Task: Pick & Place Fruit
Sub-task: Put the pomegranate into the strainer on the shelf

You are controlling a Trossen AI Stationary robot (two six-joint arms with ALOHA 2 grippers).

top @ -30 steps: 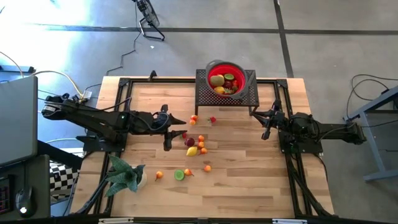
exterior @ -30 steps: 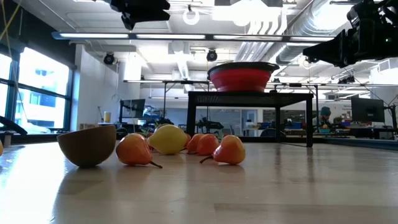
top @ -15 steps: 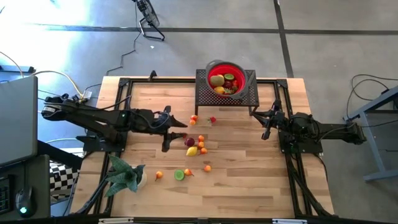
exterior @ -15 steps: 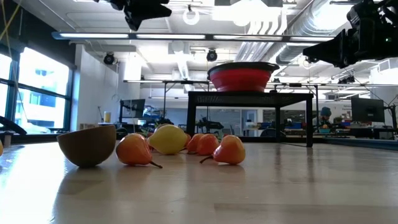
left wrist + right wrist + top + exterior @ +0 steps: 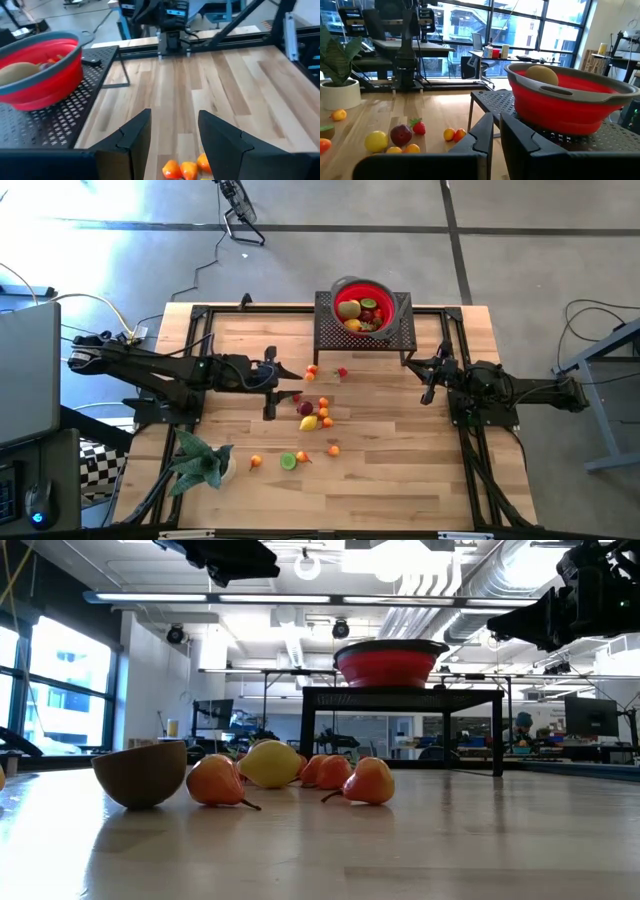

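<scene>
Small toy fruits lie loose on the wooden table (image 5: 400, 470): a yellow lemon (image 5: 308, 423), a dark-red plum (image 5: 305, 408), a strawberry (image 5: 342, 372), a lime (image 5: 288, 461) and several little oranges (image 5: 326, 420). More fruit lies in the red bowl (image 5: 362, 310), which sits on a black mesh stand (image 5: 390, 338) at the far edge. My left gripper (image 5: 288, 383) hangs open above the table, left of the fruit cluster, nothing between its fingers (image 5: 135, 137). My right gripper (image 5: 430, 383) waits shut at the right, raised and pointing toward the table's middle.
A green potted plant (image 5: 200, 460) stands near the front left corner. The stand's legs (image 5: 500, 735) reach down to the table at the far side. Bare wood lies between the fruit and the right arm and along the near edge.
My left gripper has rolled a little about its own pointing line while staying in the same place above the table. The fruit has not moved.
</scene>
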